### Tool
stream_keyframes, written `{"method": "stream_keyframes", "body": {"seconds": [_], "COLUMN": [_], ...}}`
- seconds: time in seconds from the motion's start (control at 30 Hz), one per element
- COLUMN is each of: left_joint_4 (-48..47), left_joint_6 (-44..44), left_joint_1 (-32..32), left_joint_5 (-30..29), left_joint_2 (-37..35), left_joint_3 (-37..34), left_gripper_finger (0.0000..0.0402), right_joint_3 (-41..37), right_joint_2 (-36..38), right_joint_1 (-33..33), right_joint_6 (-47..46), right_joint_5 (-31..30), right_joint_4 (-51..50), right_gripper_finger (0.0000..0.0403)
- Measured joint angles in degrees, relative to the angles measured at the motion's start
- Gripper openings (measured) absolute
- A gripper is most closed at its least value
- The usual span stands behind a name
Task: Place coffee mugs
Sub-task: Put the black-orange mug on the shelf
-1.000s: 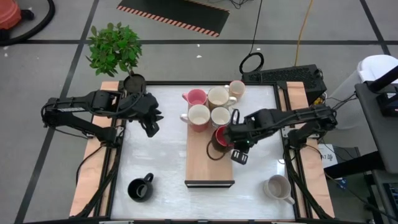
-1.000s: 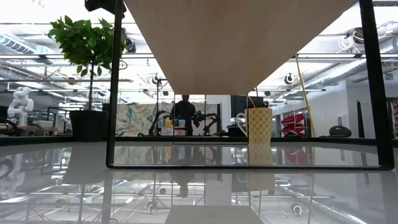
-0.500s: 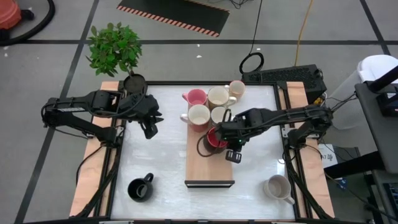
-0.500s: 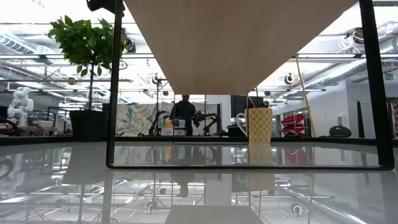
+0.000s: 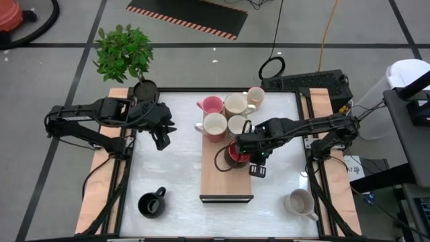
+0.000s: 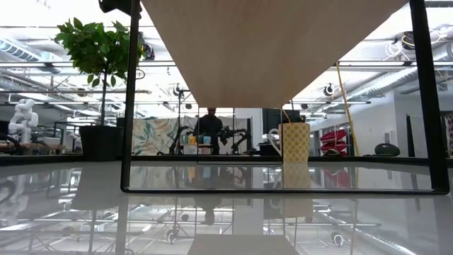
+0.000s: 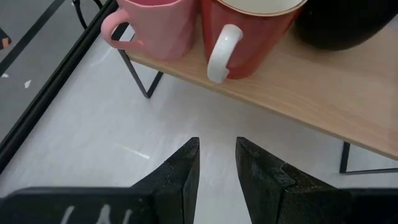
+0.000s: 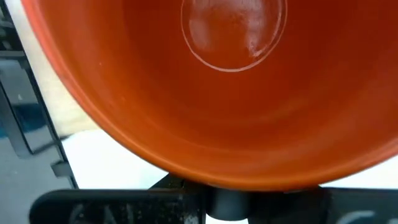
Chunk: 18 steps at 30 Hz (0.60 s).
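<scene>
the red mug (image 5: 236,152), glossy orange-red inside with a dark outer wall and handle toward the right, sits on the wooden shelf (image 5: 226,180) near the table's centre, clenched at its handle by the right gripper (image 5: 250,157). cream mugs (image 5: 214,126) and a pink mug (image 5: 211,105) crowd 12 o'clock; bare board lies toward 6. the left gripper (image 5: 163,138) hangs at 9 o'clock, fingers slightly parted, empty.

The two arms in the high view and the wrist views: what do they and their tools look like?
Both arms are dark, jointed and slender. The left tool ends in two black wedge-shaped fingers that taper to blunt tips. The right tool is equally black. Faint pale lettering marks each wrist housing.
</scene>
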<state>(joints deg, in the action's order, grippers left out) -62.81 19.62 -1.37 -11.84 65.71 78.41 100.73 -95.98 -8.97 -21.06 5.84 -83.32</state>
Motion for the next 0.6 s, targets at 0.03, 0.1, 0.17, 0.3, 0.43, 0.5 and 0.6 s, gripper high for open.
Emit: {"method": "stream_keyframes", "body": {"seconds": [0.03,0.1,0.17,0.3,0.43,0.5,0.6], "left_joint_4": [-0.01,0.00,-0.02,-0.02,0.00,-0.02,-0.01], "left_joint_6": [0.01,0.40,0.72,1.58,2.03,2.37,3.14], "left_joint_1": [0.00,-0.01,-0.21,-1.09,-2.09,-2.31,-2.58], "left_joint_5": [0.00,0.00,0.00,0.00,-0.13,-0.18,-0.22], "left_joint_2": [0.01,0.00,0.00,0.00,0.00,0.00,0.00], "left_joint_3": [0.00,0.00,0.00,0.00,0.02,0.00,0.00], "left_gripper_finger": [0.0108,0.0108,0.0108,0.0108,0.0108,0.0108,0.0108], "right_joint_3": [0.00,0.00,0.00,0.00,0.00,0.00,0.00], "right_joint_2": [0.00,0.00,0.00,0.00,0.00,0.00,0.00], "right_joint_1": [0.00,0.00,0.00,0.00,0.00,0.15,0.64], "right_joint_6": [0.84,2.42,3.80,5.95,7.14,7.47,7.48], "right_joint_5": [-0.05,-0.66,-1.29,-1.54,-2.84,-3.10,-3.41], "right_joint_4": [-0.35,-0.72,-1.11,-1.66,-1.88,-1.94,-2.53], "right_gripper_finger": [0.0053,0.0053,0.0053,0.0053,0.0053,0.0053,0.0054]}}
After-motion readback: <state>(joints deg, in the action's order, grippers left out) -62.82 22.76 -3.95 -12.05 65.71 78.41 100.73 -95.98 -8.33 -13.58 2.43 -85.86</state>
